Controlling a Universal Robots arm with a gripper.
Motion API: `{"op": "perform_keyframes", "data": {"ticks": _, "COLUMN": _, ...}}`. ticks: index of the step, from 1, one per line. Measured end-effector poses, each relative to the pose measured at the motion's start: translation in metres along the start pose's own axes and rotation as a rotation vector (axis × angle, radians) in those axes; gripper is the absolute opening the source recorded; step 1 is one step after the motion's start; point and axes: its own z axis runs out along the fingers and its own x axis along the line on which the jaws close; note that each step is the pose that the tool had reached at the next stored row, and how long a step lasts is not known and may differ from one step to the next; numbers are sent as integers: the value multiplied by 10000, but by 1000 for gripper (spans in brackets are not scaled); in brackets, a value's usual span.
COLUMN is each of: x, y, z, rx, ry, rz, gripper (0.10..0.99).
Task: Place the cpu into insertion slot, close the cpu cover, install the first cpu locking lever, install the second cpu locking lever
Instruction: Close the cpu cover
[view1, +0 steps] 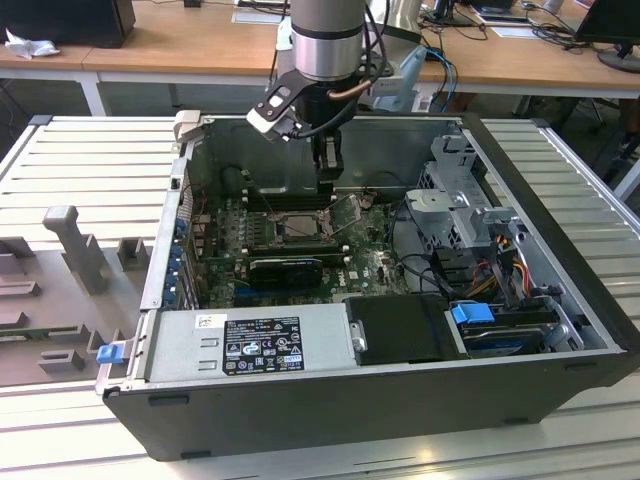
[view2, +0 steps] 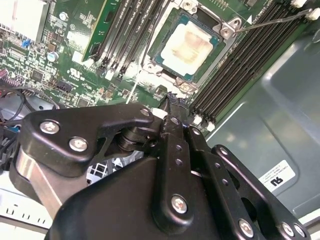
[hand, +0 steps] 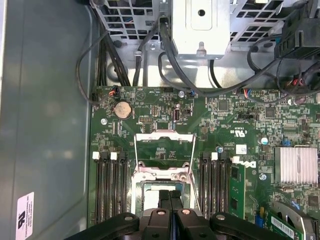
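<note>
1 cpu (view2: 192, 45) seated (cpu cover (hand: 150, 176) open), fingers (hand: 165, 201) together

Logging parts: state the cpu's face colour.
Pale beige with a silvery rim: the cpu, best in the second wrist view.

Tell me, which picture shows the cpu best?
The second wrist view: the cpu shows its whole pale face. In the first wrist view the end effector covers most of it. In the exterior view it is a tiny pale patch.

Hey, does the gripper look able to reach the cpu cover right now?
Probably yes. The cover is swung open, clear of the cpu, nothing lies over it, and the shut gripper hovers close by it.
</note>
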Motion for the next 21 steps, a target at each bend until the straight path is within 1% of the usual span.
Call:
{"op": "perform_keyframes", "data": {"ticks": 9, "x": 0, "y": 77, "z": 6, "rx": 22, "ry": 3, "rz": 1, "gripper": 106}}
{"op": "perform_keyframes", "data": {"ticks": 18, "x": -1, "y": 133, "z": 10, "rx": 24, "ry": 3, "rz": 1, "gripper": 106}}
{"op": "perform_keyframes", "data": {"ticks": 19, "x": -1, "y": 152, "z": 12, "rx": 25, "ry": 2, "rz": 1, "gripper": 106}}
{"op": "perform_keyframes", "data": {"ticks": 21, "x": -1, "y": 167, "z": 16, "rx": 24, "ry": -3, "rz": 1, "gripper": 106}}
